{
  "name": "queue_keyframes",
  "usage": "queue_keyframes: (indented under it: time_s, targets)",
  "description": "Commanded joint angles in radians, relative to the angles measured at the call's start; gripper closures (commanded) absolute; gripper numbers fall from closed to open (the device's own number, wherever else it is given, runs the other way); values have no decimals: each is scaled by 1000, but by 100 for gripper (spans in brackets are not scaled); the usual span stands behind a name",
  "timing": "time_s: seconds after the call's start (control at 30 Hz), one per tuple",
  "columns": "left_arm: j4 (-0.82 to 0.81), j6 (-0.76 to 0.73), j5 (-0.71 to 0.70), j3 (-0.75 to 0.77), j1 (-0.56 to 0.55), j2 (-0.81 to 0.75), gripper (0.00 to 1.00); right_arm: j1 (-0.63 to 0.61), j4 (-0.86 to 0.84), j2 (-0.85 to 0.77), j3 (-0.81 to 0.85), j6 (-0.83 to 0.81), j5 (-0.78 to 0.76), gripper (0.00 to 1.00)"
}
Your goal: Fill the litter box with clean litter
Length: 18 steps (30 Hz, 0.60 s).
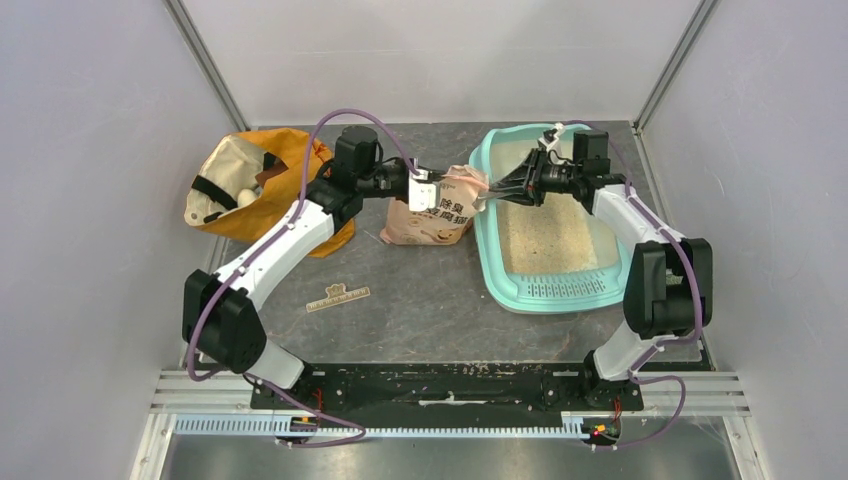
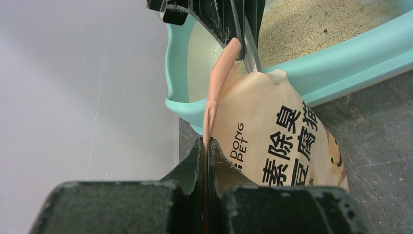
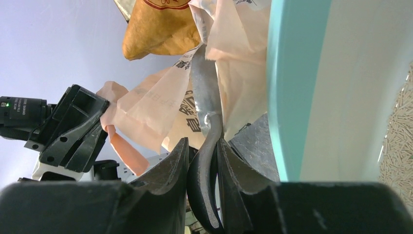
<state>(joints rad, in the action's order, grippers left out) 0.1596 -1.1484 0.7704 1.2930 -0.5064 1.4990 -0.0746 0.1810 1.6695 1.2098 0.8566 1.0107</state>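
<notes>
Two grips are on at once. Nearest, the left gripper (image 2: 207, 146) has its jaws pressed flat together on the pink top seam of the pouch (image 2: 272, 141), with the film pinched between the pads. The right gripper (image 3: 203, 141) stands partly open, clamped around the thick black handle of the metal scoop (image 3: 204, 87). The scoop's silver shank runs forward from the jaws into the pouch mouth. Its bowl is hidden in the film, so I cannot tell whether it carries any granules. Just past the left jaws, to their right, the litter box (image 2: 341, 58) shows its teal rim, and the pouch's top corner seems to touch it. From the right jaws the same wall rises close on their right. Beyond that rim the clean litter (image 2: 311, 24) lies as a thin bed on the box floor. I judge the granules loose, light and quick to spill, so the scoop wants carrying level and tipping only once over the rim. The pouch is soft, slippery film that sags, best held by its stiffer seam, as now. Farthest ahead of the right jaws sits the orange bag (image 3: 156, 29)
</notes>
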Motion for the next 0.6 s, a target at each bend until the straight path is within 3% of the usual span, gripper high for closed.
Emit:
queue_keyframes:
  time_s: [0.0,0.57]
  targets:
    - [-103,44,98,63,-11,9,98,37,-51,-75,-20,19,89,100]
    - [-75,9,114,104,-15,53,98,175,-90,-143,-116,94,137,100]
